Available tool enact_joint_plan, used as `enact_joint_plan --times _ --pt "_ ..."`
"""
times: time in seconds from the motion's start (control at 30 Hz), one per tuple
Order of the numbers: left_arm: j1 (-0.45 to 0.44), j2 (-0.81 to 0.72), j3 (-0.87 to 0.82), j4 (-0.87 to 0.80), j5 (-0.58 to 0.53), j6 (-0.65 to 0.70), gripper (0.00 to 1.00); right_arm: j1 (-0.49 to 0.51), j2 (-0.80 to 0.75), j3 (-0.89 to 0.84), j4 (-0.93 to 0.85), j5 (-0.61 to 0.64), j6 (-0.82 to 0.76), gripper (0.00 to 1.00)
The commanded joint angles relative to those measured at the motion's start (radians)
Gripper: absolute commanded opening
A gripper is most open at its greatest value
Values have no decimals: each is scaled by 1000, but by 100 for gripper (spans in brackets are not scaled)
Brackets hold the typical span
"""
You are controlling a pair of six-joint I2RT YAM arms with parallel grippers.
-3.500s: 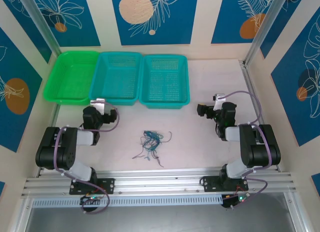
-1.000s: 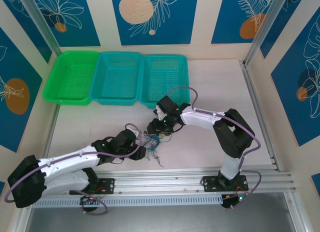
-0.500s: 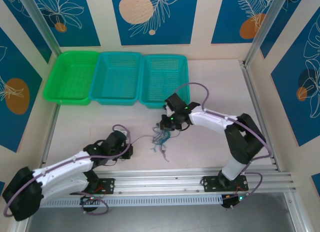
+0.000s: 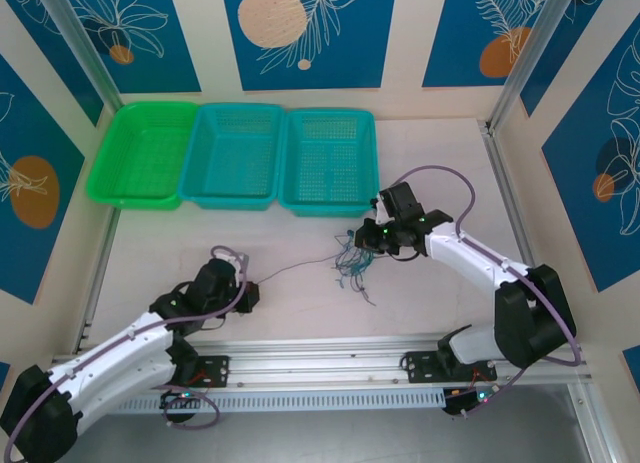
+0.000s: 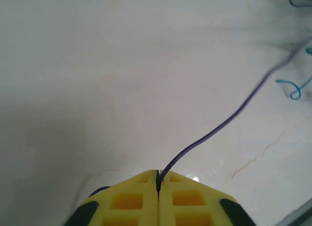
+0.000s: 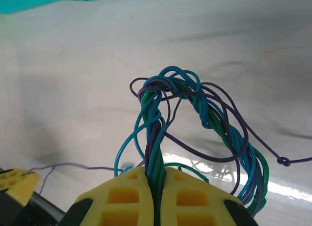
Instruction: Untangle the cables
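Top view: left arm (image 4: 130,338) lies low across the near-left of the worktop (image 4: 450,163), and the right arm (image 4: 470,258) reaches in from the right toward the middle. The cables (image 4: 352,266) show as a small loose clump of blue, teal and dark strands at the right jaws, on the open worktop just in front of the right-hand teal basket (image 4: 328,163). One thin purple wire (image 4: 292,271) runs out of the clump, nearly straight, to the left jaws. Whether either pair of jaws is clenched cannot be read from this height.

Left wrist view: settles the left side. The yellow pads (image 5: 187,204) are pressed together with no gap, and the purple wire (image 5: 229,119) comes out of the seam between them, so the left jaws are clamped on that single strand. It rises off to the upper right and blurs there, with a blue curl (image 5: 295,89) lying on the worktop beside it.

Right wrist view: right jaws are clenched on a twisted rope of the cables (image 6: 195,109), with teal, blue, green and purple strands wound together and arching up in a loop (individual strands cannot be followed through the twist). A thin wire (image 6: 73,165) leads off to a yellow pad (image 6: 17,181) at the lower-left edge.

Green basket (image 4: 140,153) and middle teal basket (image 4: 235,155) stand along the back
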Motion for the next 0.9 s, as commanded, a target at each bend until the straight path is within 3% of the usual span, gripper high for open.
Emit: enact_joint_plan --times 0.0,0.07,0.17,0.4,0.6,0.77,0.87 --pt "9 2 34 98 103 119 33 37 -51 7 70 -99 -57 0" --pt "10 -12 71 95 94 187 52 53 -55 32 60 -117 -80 0" --pt "8 -22 134 107 98 292 56 66 -57 74 19 -129 -103 0" --pt "8 61 242 210 182 384 57 86 -85 125 -20 -161 -121 0" --pt "7 320 342 327 472 261 58 99 -93 156 -49 -156 -114 0" --pt "5 473 324 409 520 184 53 105 -99 157 -57 -158 -105 0" --pt "3 525 297 488 523 133 44 112 -103 150 -47 -163 -98 0"
